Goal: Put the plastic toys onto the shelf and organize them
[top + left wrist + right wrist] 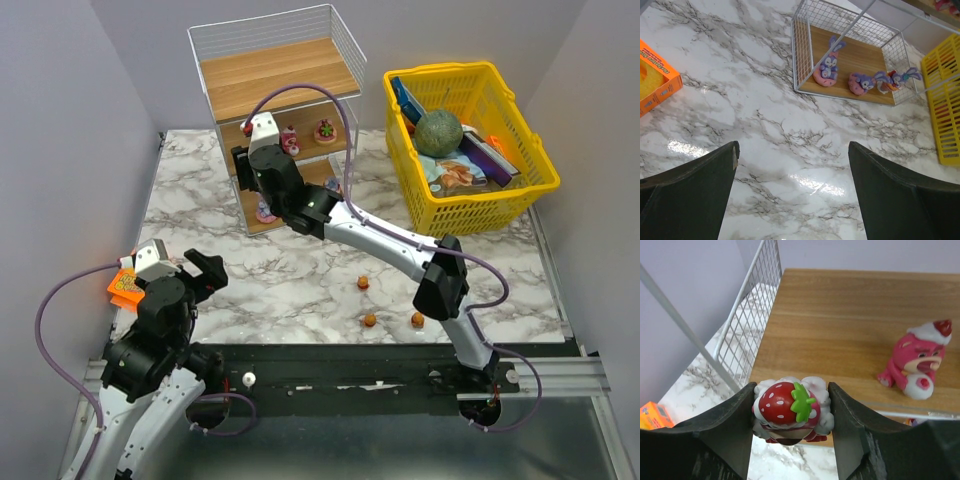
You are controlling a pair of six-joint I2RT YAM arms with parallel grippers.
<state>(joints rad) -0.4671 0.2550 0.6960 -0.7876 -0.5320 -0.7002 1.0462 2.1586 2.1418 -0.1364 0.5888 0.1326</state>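
L jaws at 7 o'clock are held wide open, empty. Three orange toys are seen on table at 5 o'clock. At 11 o'clock, strawberry toy is clamped in R jaws at mid-board edge of shelf.

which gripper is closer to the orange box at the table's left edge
Left. The left gripper sits just beside the orange box; the right gripper is far off at the shelf, fingers shut on a strawberry toy.
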